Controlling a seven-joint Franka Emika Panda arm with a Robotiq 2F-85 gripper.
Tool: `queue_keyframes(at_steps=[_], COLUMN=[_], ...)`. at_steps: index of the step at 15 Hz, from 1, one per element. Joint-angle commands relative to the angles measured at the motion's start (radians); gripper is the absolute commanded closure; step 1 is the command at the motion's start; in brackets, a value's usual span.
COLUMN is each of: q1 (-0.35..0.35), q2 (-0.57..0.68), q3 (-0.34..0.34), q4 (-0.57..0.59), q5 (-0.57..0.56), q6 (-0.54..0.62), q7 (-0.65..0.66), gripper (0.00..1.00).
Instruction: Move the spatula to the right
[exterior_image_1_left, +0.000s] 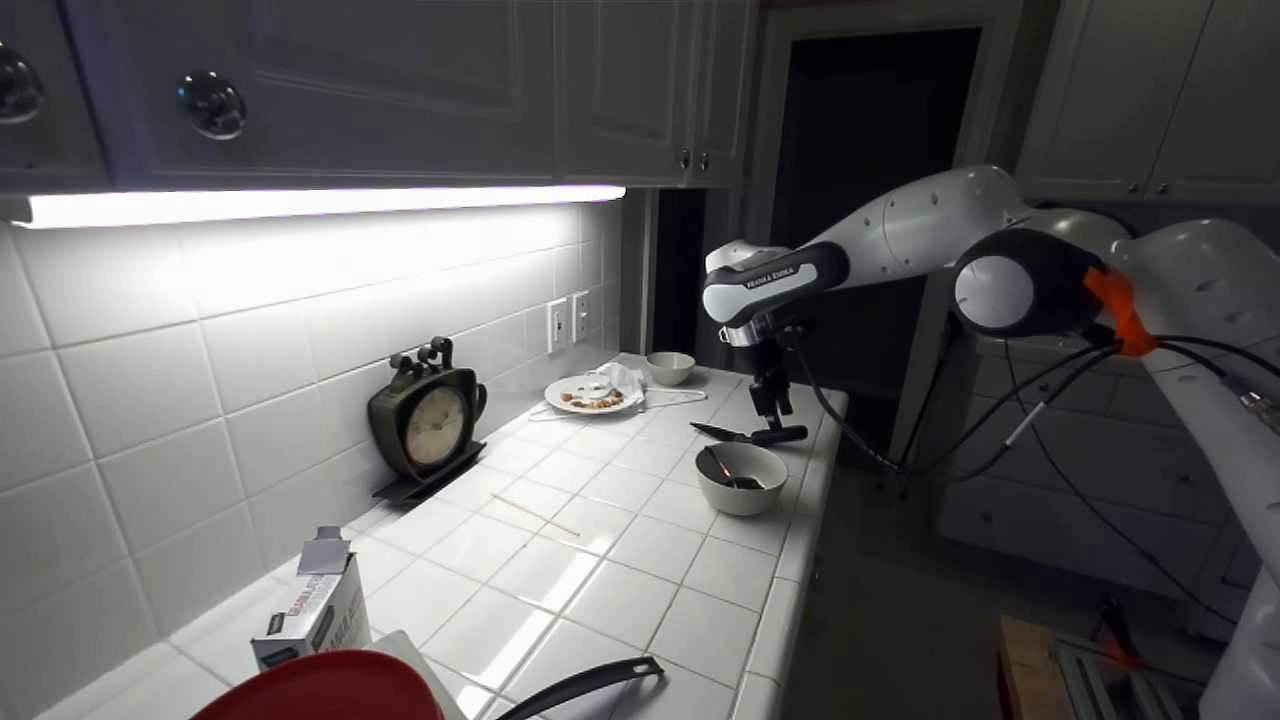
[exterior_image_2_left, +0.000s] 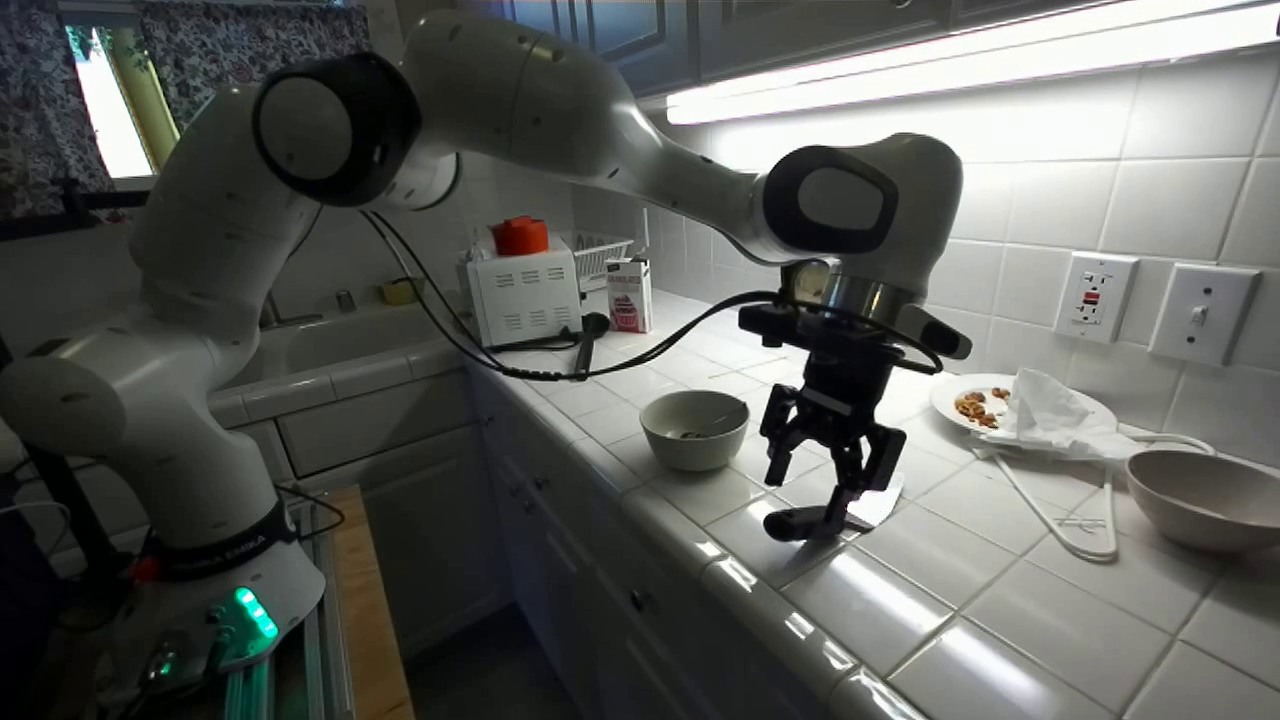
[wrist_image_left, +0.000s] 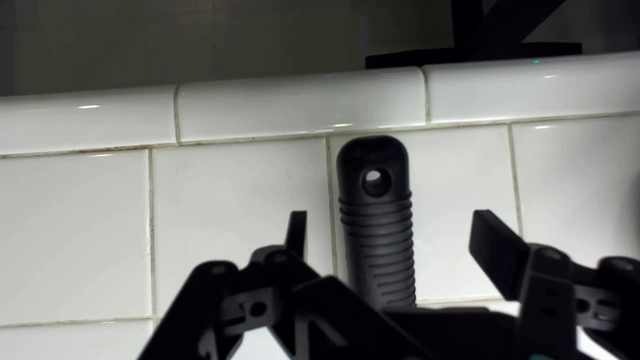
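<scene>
Wrist view shows your end effector (wrist_image_left: 390, 230) with fingers (wrist_image_left: 500, 255) spread, one on each side of the spatula (wrist_image_left: 377, 240), probably because you have just let go of the handle (wrist_image_left: 376, 215). The spatula lies on the glossy tiled counter (wrist_image_left: 240, 210), its handle end near the edge. The handle looks rubbery, black and ribbed; in an exterior view, the blade (exterior_image_2_left: 878, 506) looks flat and silvery.

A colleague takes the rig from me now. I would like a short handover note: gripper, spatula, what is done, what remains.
Gripper: open, its fingers on either side of the black handle, not clamped.
Spatula: on the tiled counter, handle end toward the open edge, beside a bowl but apart from it.
Done: spatula grasped, moved and just released.
Left: probably just lift the open gripper away, keeping clear of the bowl.
</scene>
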Motion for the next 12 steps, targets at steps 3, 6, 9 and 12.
queue_keyframes(at_steps=[3,6,9,12], q1=[0.015,0.045,0.088,0.129], q2=[-0.034,-0.127,-0.257,-0.363], q3=[-0.007,-0.017,-0.027,-0.034], q4=[-0.001,-0.097,-0.249,-0.364], q5=[-0.001,0.000,-0.016,-0.060], q6=[-0.002,0.031,0.123,0.188], q7=[0.050,0.157,0.282,0.365], gripper=[0.00,0.00,0.00,0.00])
